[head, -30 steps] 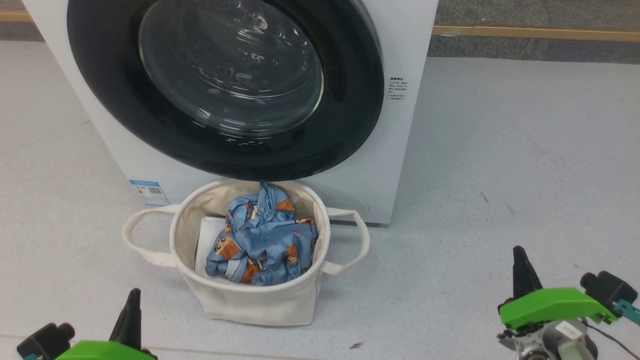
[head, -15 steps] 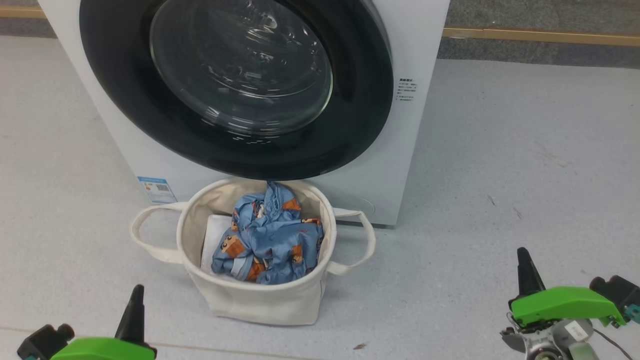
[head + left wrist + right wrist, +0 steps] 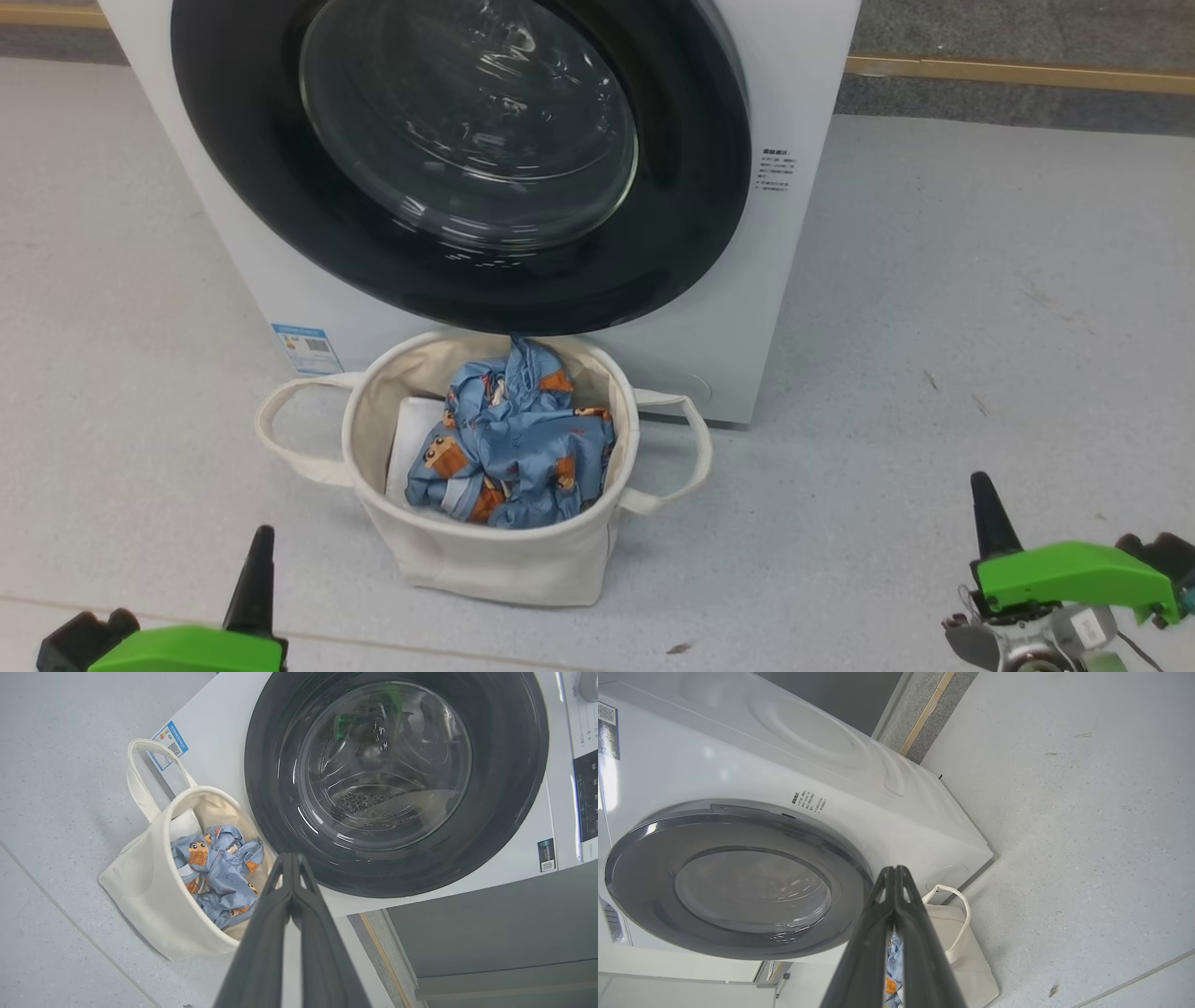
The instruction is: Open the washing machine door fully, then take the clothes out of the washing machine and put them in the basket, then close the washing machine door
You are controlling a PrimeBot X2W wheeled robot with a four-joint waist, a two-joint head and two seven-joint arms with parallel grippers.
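Ahead of and between the left pincer (image 3: 260,543) and right pincer (image 3: 982,487), both pressed shut and empty, the washing machine door (image 3: 462,159) appears closed and the clothes (image 3: 513,448) lie in the basket (image 3: 485,565); only the head camera's framing and both pincers' angles have drifted this past second, suggesting the job is done.

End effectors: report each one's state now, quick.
Left end effector: closed, holding nothing.
Right end effector: closed, holding nothing.
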